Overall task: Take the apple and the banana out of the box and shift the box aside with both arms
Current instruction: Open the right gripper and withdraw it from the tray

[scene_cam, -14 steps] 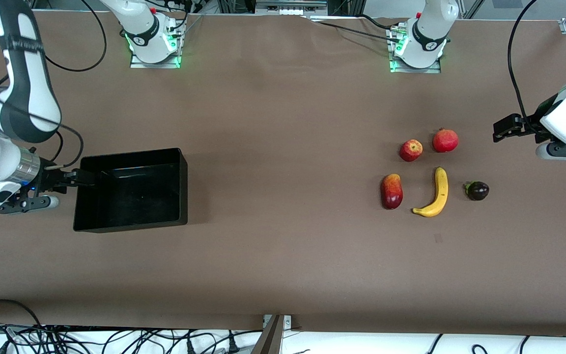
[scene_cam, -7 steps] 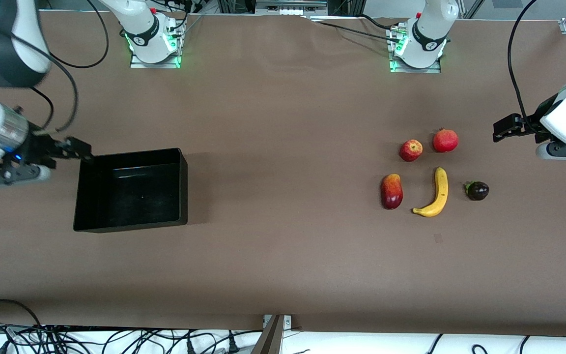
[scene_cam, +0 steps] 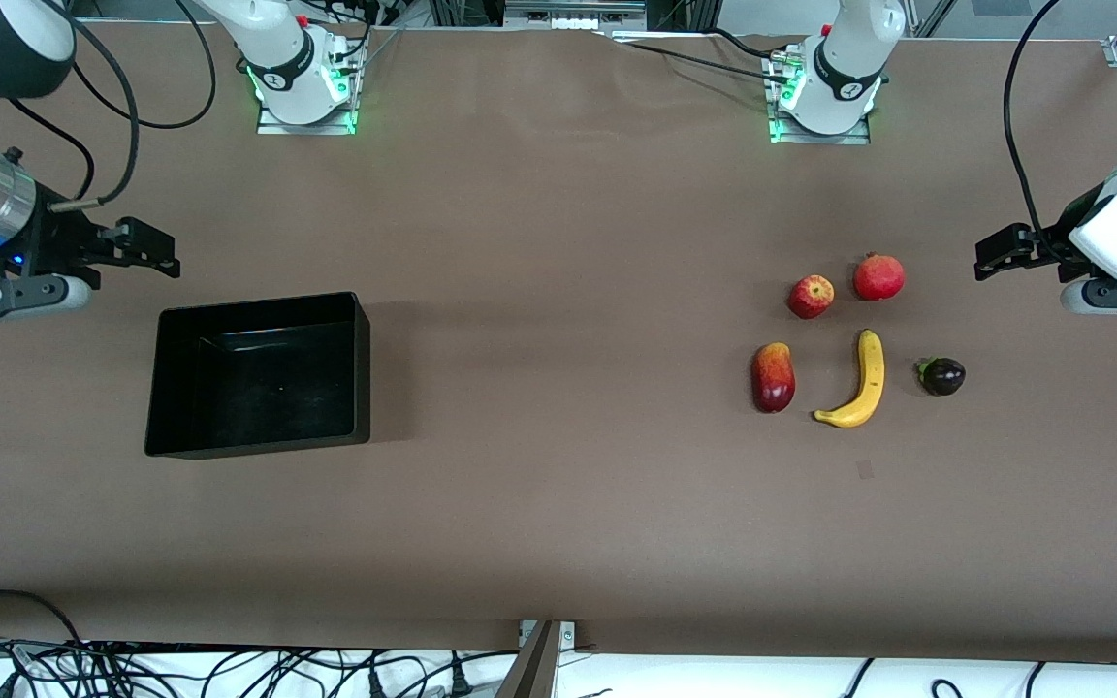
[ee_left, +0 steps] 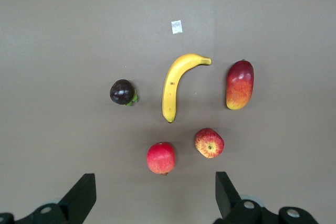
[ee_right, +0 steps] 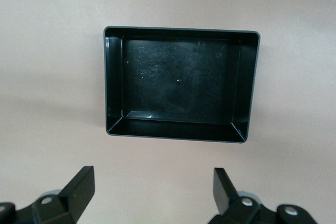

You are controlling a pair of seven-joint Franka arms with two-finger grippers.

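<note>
The right claw (scene_cam: 156, 254) is spread wide and holds nothing. It hangs over the desk (scene_cam: 558, 388) by the black box (scene_cam: 258, 376). The left claw (scene_cam: 995, 254) is wide open too, near the banana (scene_cam: 859, 383) and apple (scene_cam: 811, 296), touching neither.

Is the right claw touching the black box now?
Apart. In the front view, brown table shows between the right claw and the black box; the right wrist view shows open fingers clear of the box wall.
</note>
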